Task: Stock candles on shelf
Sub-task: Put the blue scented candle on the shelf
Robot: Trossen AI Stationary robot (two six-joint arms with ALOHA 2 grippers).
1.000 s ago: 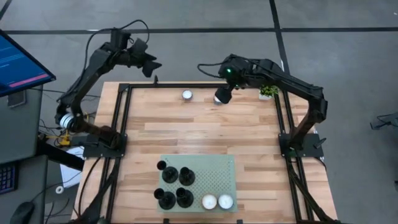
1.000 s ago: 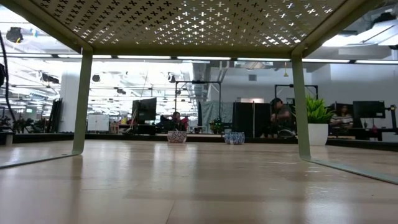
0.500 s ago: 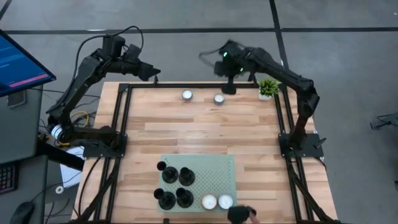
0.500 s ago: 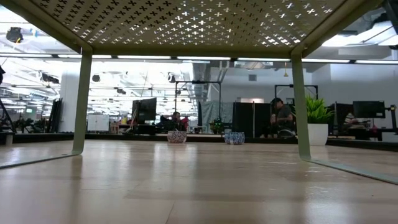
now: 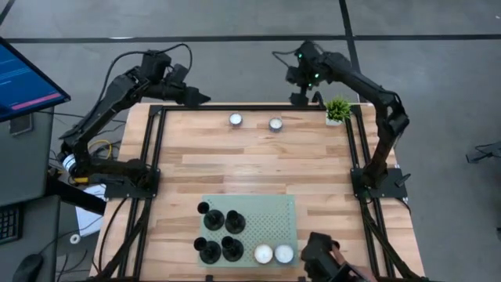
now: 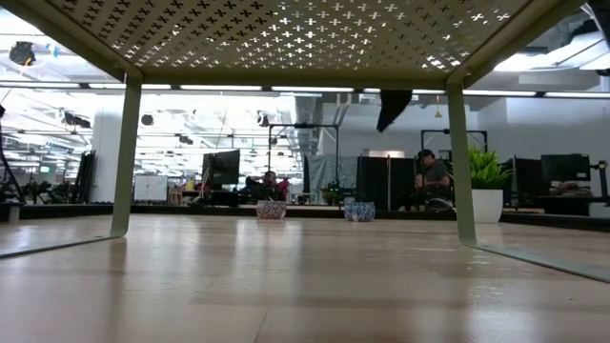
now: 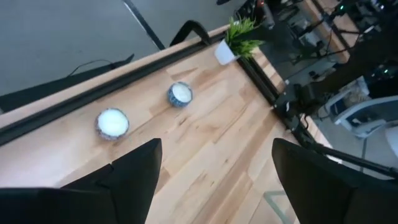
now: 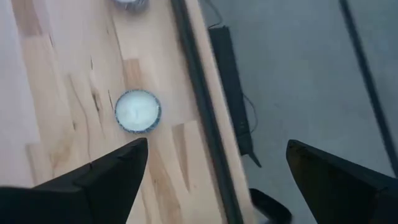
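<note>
Two white candles (image 5: 236,120) (image 5: 275,124) sit on their bases on the wooden table near its far edge. They also show in the left wrist view as candles (image 7: 112,122) (image 7: 180,94). Two more candles (image 5: 263,254) (image 5: 283,254) stand on the pale green perforated shelf (image 5: 270,223) at the near edge. My left gripper (image 5: 200,98) hovers open over the far left rail. My right gripper (image 5: 301,98) hovers open beyond the far edge, past the right-hand candle (image 8: 137,111). Neither gripper holds anything.
Several black round objects (image 5: 218,233) fill the shelf's left half. A small potted plant (image 5: 338,110) stands at the far right corner. A dark shape (image 5: 321,254) reaches in at the near edge beside the shelf. Black rails (image 5: 153,149) frame the table.
My right gripper has drawn away from the right-hand table candle toward the far edge and now hangs beyond it; the candle stays where it was. My left gripper has shifted a little toward the table's right along the far edge. A dark shape has come in beside the shelf.
</note>
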